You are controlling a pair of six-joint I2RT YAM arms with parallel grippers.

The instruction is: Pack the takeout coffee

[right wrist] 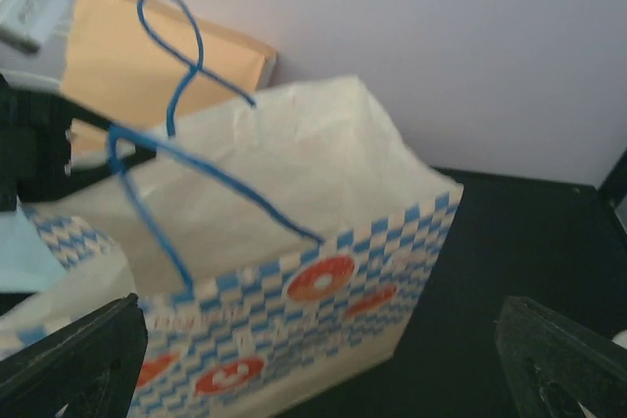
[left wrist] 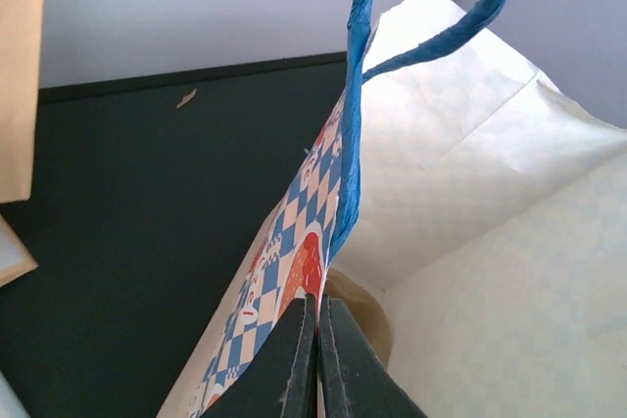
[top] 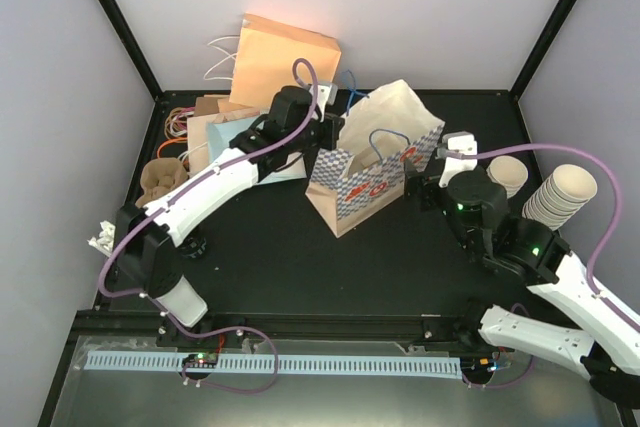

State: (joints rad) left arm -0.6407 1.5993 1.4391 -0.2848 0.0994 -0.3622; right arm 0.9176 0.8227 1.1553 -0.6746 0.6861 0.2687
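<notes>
A stack of paper cups stands upright on the worktop (top: 300, 257) at the right, outside the bag and not held by anything. It sits just beside the leaning stack of cups (top: 560, 195). The blue-checked bag (top: 372, 172) stands at the middle with its mouth open. Your left claw (left wrist: 315, 340) is pinched together on the bag's far left rim, just below a blue handle (left wrist: 348, 144), most likely to keep the mouth spread and the bag from tipping while you load it. Your right claw (top: 430, 179) hovers near the bag's right side with its fingers wide apart and nothing between them. It faces the bag, and the cups lie behind and to its right, so you will probably need to swing back to reach them. Both blue handles loop over the opening and could snag the coffee as it comes down. Well behind the bag an orange paper bag (top: 285, 57) leans at the back wall, and a cup carrier (top: 160, 177) sits at the far left, neither of them in your path.
</notes>
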